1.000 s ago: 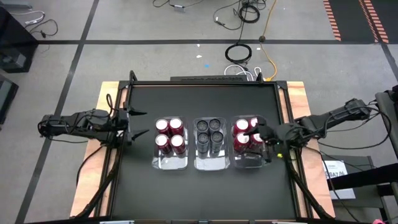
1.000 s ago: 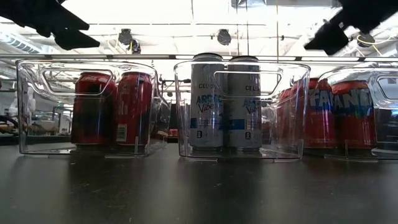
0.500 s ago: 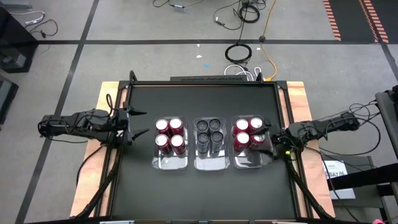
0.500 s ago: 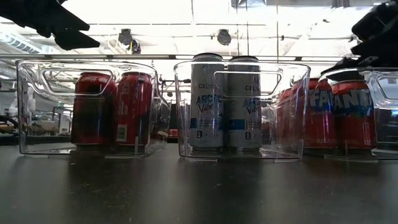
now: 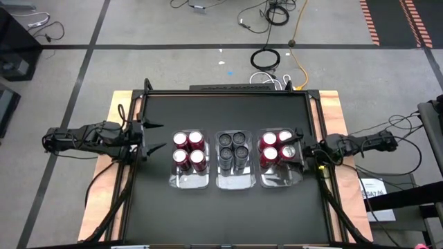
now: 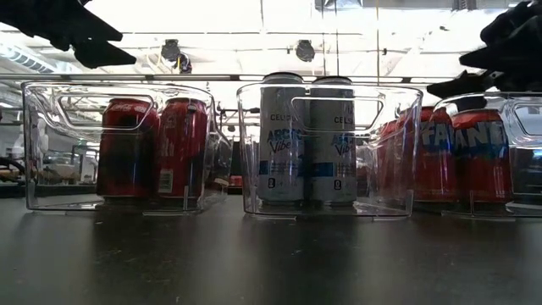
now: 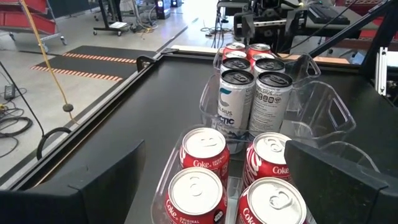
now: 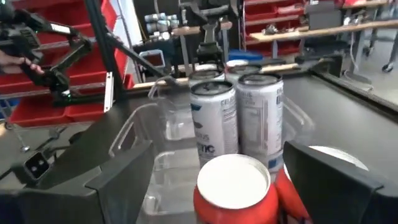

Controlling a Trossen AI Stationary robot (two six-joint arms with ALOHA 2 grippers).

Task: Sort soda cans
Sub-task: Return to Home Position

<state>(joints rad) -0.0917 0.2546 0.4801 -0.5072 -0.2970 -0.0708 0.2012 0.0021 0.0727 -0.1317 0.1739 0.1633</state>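
Three clear bins stand side by side mid-table. The left bin (image 5: 190, 182) holds several red cans (image 5: 189, 150), upright on their bases. The middle bin (image 5: 235, 184) holds several white cans with dark tops. The right bin (image 5: 278, 181) holds more red cans (image 5: 275, 146). My right gripper (image 5: 300, 153) is open at that bin's right wall. In its wrist view (image 8: 217, 177) a white-topped red can (image 8: 233, 183) stands between and ahead of the fingers, untouched. My left gripper (image 5: 154, 138) hovers open, left of the left bin.
The table's raised frame (image 5: 225, 92) runs around the black surface. The right bin's near part shows bare floor in front of its cans. Bare black tabletop (image 5: 225, 214) lies near and far of the bins. Cables lie on the floor beyond the table.
My right gripper has drawn back from above the right bin's cans toward the table's right edge and come lower, stopping at the bin's right wall. The red can it covered now shows in the bin. The left arm has kept still.
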